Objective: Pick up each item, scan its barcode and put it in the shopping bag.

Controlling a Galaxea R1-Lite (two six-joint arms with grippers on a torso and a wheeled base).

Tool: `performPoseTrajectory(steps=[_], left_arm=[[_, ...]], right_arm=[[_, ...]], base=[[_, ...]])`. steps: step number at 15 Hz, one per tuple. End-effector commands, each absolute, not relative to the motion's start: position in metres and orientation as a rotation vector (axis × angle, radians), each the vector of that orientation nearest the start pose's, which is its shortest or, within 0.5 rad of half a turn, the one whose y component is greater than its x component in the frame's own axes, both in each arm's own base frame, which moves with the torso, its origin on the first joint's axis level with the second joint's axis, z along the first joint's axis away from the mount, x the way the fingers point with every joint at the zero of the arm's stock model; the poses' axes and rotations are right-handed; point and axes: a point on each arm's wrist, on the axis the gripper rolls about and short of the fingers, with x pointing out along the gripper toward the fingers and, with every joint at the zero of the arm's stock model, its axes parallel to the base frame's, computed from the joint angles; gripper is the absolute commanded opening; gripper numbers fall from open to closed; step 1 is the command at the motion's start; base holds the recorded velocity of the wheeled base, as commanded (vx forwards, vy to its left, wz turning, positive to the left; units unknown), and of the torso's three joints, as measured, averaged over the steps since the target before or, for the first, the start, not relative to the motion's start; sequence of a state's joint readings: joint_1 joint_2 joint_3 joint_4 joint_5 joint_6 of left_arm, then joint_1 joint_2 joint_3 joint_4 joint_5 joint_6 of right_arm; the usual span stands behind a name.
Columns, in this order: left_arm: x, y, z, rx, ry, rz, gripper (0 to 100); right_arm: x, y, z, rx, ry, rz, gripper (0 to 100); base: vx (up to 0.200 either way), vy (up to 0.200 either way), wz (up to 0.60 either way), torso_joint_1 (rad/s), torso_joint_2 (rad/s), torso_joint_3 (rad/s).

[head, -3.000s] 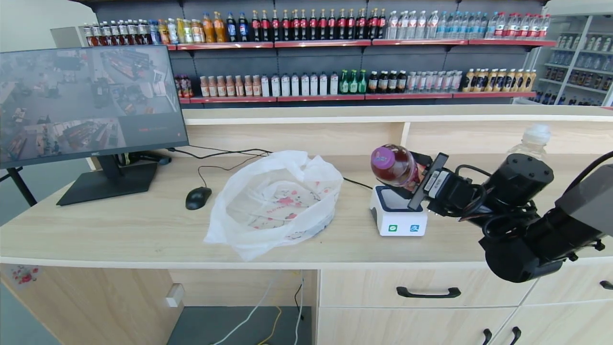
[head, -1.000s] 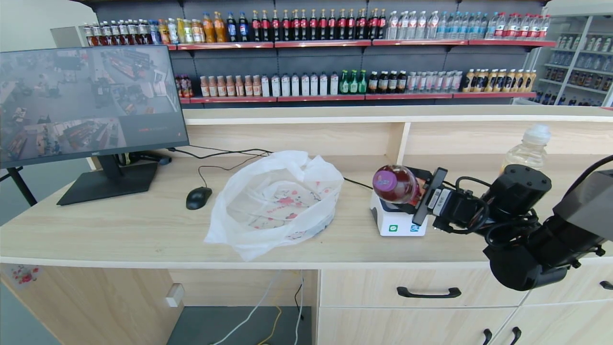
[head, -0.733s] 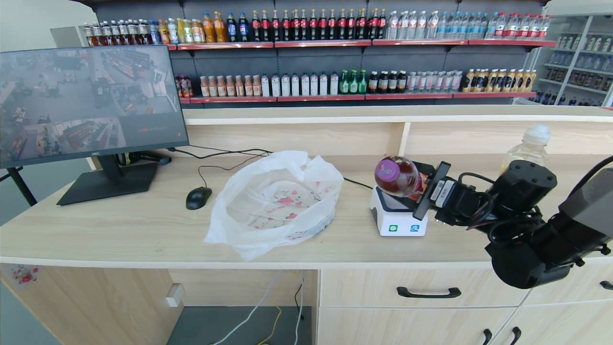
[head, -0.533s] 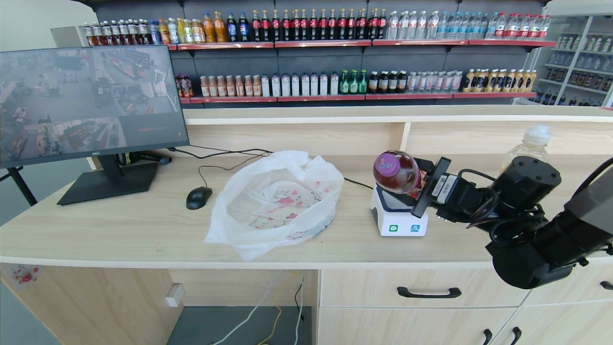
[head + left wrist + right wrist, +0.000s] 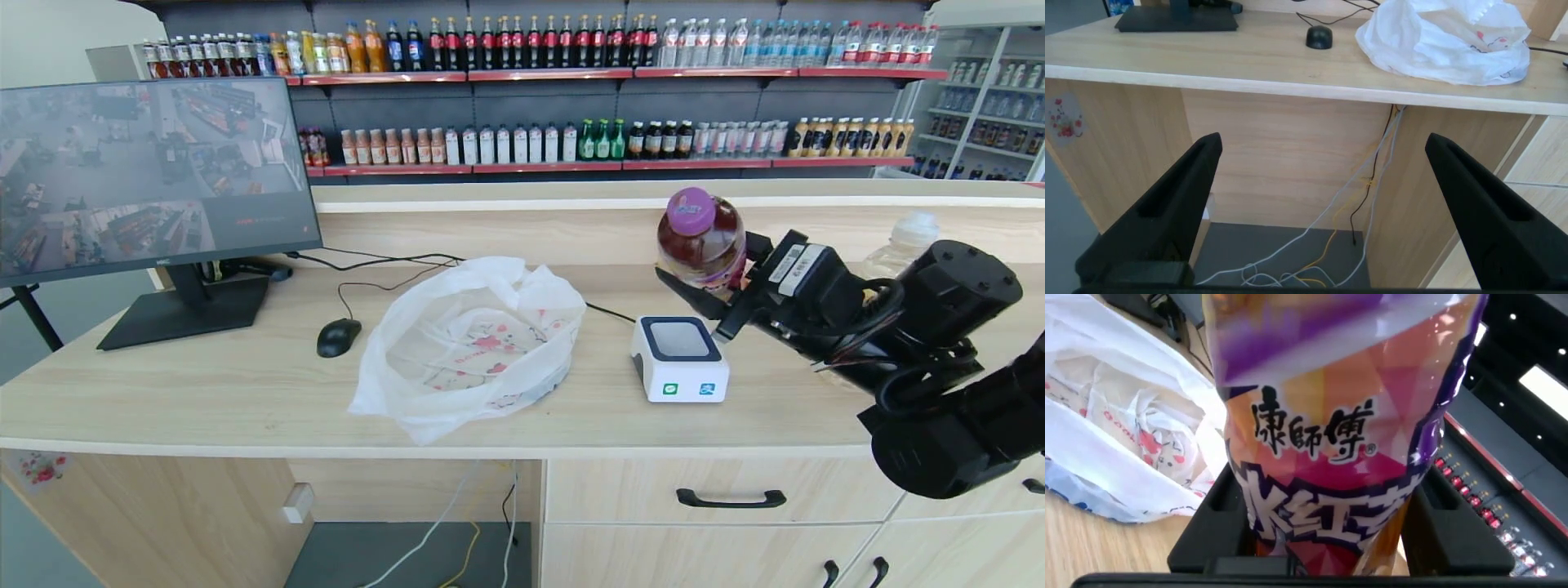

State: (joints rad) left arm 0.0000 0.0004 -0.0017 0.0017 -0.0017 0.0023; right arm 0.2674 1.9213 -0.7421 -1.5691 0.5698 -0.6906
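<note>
One bottle (image 5: 700, 241): dark red drink, purple cap, purple and orange label. It is held in the air, tilted with its cap up and toward the head camera. It sits above and just behind the scanner, not touching it.
Right gripper (image 5: 718, 276): clamped on the bottle's body, one black finger on each side. The right wrist view shows the label (image 5: 1331, 433) close up, with a finger pressed against either edge.
Scanner (image 5: 679, 358): a small white box with a dark glass top. It sits on the wooden counter (image 5: 204, 392), below the bottle and just right of the shopping bag.
Shopping bag (image 5: 469, 347): white plastic with red print, crumpled, its mouth open upward, at the middle of the counter. It is well apart from the bottle, and what lies inside cannot be made out.
Clear bottle (image 5: 898, 241): pale with a white cap, upright at the back of the counter, partly hidden behind the right arm.
Mouse (image 5: 338, 336): black and corded, on the counter between the bag and the monitor (image 5: 147, 175), which stands at the counter's left end.
Left gripper (image 5: 1327, 212): fingers spread wide, holding nothing, low in front of the counter, below its front edge. Loose cables (image 5: 1372, 204) hang under the counter beyond it.
Shelves (image 5: 571, 73): rows of drink bottles along the wall behind the counter.
Drawers (image 5: 727, 490): pale wood with black handles, under the counter's right half.
</note>
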Motion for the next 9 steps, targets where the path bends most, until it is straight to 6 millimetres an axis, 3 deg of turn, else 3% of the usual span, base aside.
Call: performPoseTrajectory(steps=[1, 4, 5, 9], left_arm=[[-0.023, 0.000, 0.076, 0.002, 0.000, -0.003, 100], [-0.023, 0.000, 0.076, 0.002, 0.000, -0.002, 100], [-0.023, 0.000, 0.075, 0.003, 0.002, -0.002, 100], [-0.023, 0.000, 0.076, 0.002, 0.000, -0.002, 100]], right_arm=[[0.297, 0.105, 0.203, -0.641, -0.682, 0.619, 0], [0.284, 0.118, 0.205, -0.538, -0.638, 0.599, 0], [0.272, 0.124, 0.196, -0.473, -0.576, 0.634, 0], [0.256, 0.117, 0.195, -0.341, -0.507, 0.650, 0]], base=[[0.000, 0.000, 0.00, 0.000, 0.00, 0.000], [0.000, 0.000, 0.00, 0.000, 0.00, 0.000], [0.000, 0.000, 0.00, 0.000, 0.00, 0.000], [0.000, 0.000, 0.00, 0.000, 0.00, 0.000]])
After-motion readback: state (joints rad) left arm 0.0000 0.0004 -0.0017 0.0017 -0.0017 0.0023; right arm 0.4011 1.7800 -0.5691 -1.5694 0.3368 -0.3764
